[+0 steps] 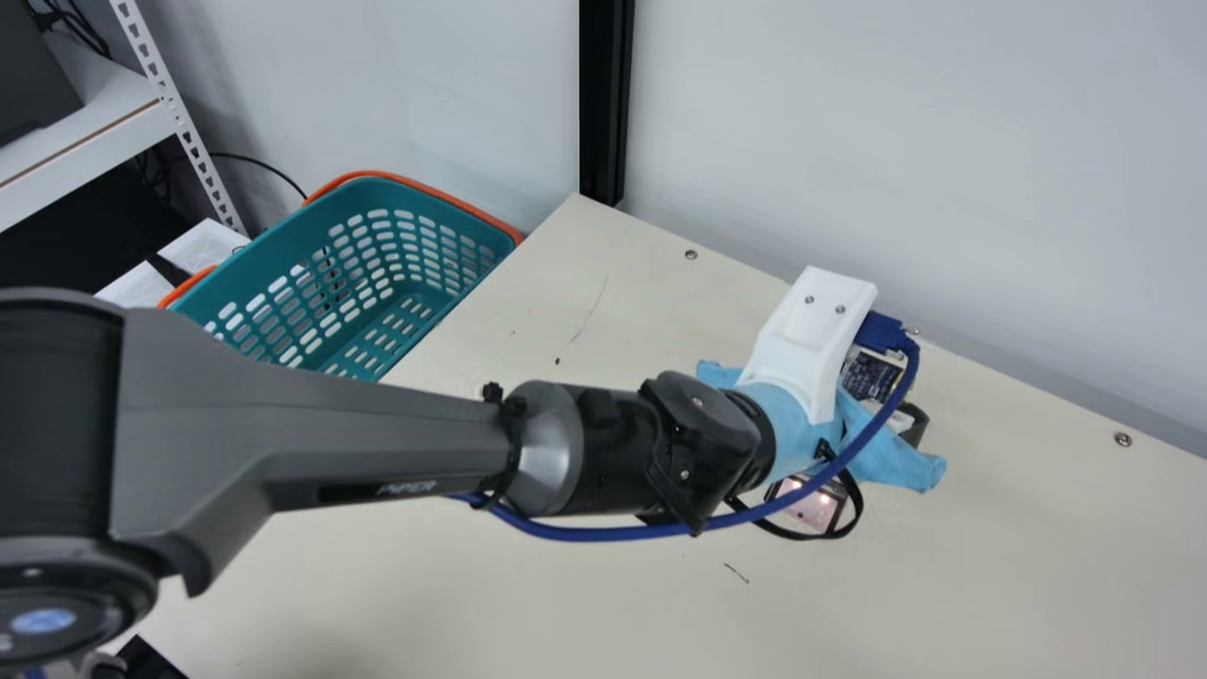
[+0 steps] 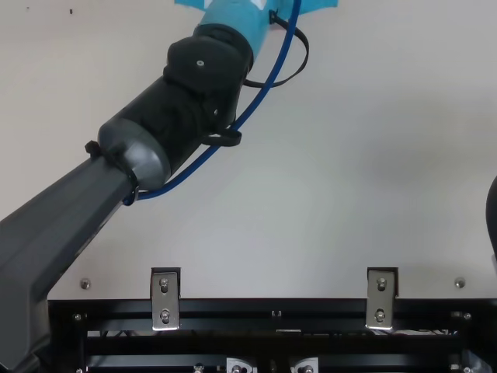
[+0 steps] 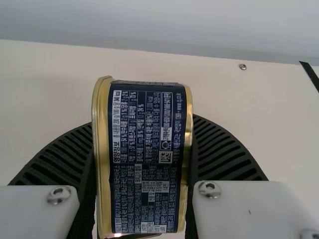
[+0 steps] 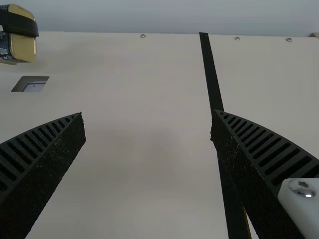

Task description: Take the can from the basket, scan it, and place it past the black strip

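Can [image 3: 147, 159] clamped btwn L gripper [image 1: 913, 424] fingers, can-width apart.

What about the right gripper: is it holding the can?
No, the right gripper is open, while the can is held between the fingers of the left gripper.

Even, fairly bright, diffuse light covers the cream table [image 1: 1000, 566] and the pale wall [image 1: 905, 132] in the main view; its source can't be made out. Shadows are soft-edged, with 1 faint grey patch low in that view and 1 broad, dim patch in the top view. In the main view, 2 small hot spots glare on the scanner window [image 1: 807, 505]. The can's gold rim [image 3: 103, 159] catches a soft sheen in the left wrist view.
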`<state>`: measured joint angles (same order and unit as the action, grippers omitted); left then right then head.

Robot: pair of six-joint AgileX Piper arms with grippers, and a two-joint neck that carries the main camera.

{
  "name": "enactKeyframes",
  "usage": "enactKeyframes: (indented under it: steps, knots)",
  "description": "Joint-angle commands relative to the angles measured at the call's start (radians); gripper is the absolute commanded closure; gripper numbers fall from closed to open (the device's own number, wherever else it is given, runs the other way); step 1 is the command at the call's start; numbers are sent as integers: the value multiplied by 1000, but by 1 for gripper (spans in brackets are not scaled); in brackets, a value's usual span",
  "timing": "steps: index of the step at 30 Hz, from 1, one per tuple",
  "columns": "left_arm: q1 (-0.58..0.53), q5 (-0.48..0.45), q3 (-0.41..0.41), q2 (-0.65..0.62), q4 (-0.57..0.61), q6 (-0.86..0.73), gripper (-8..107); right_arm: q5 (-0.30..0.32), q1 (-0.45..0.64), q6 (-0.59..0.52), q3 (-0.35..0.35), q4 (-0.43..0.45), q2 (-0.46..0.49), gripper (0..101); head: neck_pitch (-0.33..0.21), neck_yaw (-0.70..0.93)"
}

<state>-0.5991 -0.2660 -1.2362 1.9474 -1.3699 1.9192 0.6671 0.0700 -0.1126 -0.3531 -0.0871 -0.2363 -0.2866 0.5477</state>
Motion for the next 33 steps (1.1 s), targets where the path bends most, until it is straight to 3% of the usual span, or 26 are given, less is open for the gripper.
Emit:
enactKeyframes:
  steps: [1,18,33]
  knots:
    - [-2,-6,4,2,-43,28,89,0,0,0,0,0,0,0,-23,14]
    - [-7,-35,49,-6,-235,171,89,0,0,0,0,0,0,0,-23,14]
    - [-29,-76,21,-31,-294,175,89,0,0,0,0,0,0,0,-23,14]
